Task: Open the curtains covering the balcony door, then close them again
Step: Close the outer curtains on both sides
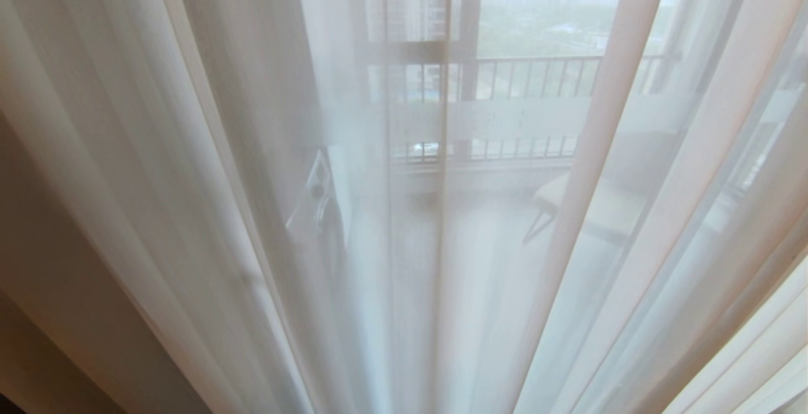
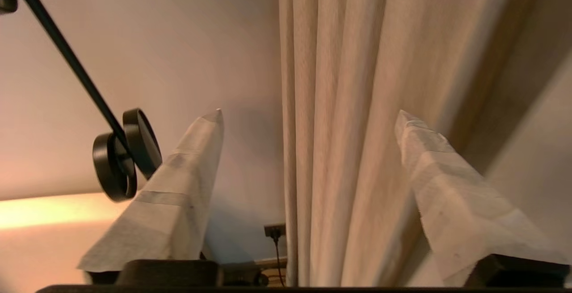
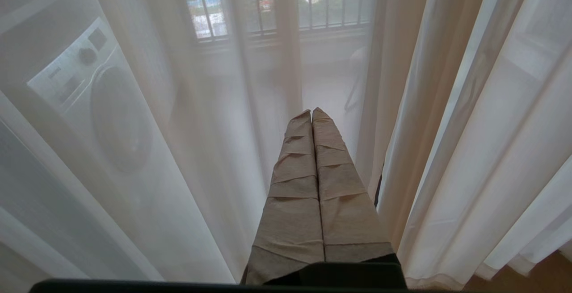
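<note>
- Two layers of the curtains show: thin cream-white sheers (image 1: 208,180) fill the head view, and heavy beige drapes (image 2: 353,119) hang in pleats in the left wrist view.
- Neither arm appears in the head view, so where each pincer sits against the room as a whole is hard to judge.
- Left gripper (image 2: 308,119) is released, its two tape-wrapped fingers (image 2: 178,194) standing wide apart with nothing between them; the drape folds hang just beyond the gap, nearer one finger, and not touching either as far as can be seen.
- Right gripper (image 3: 311,114) is clenched, its wrapped fingers pressed together on nothing; the sheers hang ahead of it and to both sides, and whether its tips brush the fabric cannot be told.
- Beyond the sheers, the balcony door (image 1: 445,86) is only a veiled dark upright frame crossed by a pale band; its handle cannot be made out.
- A washing machine (image 3: 94,101) shows through the sheer to one side of the right gripper, its panel markings too blurred to read; no writing is legible anywhere.
- A chair (image 1: 587,206) and a barred railing (image 1: 536,76) lie farther off behind the glass, softened by the fabric.
- Beside the left gripper's other finger, a black lamp (image 2: 125,154) with round discs on a thin rod stands before a plain wall (image 2: 178,38); a dark wall socket (image 2: 274,230) with a cord sits low between the fingers, partly cut off by the gripper body.
</note>
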Controlling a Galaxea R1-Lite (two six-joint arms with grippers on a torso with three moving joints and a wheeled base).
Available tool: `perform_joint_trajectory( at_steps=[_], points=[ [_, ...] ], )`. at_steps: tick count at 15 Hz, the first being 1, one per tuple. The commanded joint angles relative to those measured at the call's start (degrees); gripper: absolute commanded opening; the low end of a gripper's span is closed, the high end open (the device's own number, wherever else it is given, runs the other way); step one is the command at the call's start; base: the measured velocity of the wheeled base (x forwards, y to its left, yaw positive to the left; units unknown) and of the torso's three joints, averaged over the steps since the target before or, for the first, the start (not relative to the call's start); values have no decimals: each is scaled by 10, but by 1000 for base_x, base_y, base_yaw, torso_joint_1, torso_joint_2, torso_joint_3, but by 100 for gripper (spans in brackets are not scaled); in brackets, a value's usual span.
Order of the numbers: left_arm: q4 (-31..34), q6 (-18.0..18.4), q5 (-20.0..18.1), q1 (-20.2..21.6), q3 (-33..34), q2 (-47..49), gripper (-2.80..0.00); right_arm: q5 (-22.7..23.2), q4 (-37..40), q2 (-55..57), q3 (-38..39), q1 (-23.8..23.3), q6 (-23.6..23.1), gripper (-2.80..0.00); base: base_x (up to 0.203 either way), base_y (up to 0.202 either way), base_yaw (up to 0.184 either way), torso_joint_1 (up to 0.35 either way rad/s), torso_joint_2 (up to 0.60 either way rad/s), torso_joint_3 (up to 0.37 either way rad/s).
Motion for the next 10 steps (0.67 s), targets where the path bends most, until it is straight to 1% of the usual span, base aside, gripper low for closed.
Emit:
perform_joint_trajectory(
  at_steps=[1, 4, 7, 10],
  points=[
    [-12, 8, -8, 21, -30, 66, 0, 0, 0, 0, 0, 0, 0, -280, 0, 0, 0, 0, 0, 0],
    [-49, 11, -23, 34, -64, 123, 0, 0, 0, 1, 0, 0, 0, -280, 0, 0, 0, 0, 0, 0],
    [-90, 10, -52, 36, -86, 169, 0, 0, 0, 1, 0, 0, 0, -280, 0, 0, 0, 0, 0, 0],
    [-126, 10, -62, 36, -111, 213, 0, 0, 0, 0, 0, 0, 0, -280, 0, 0, 0, 0, 0, 0]
  ],
)
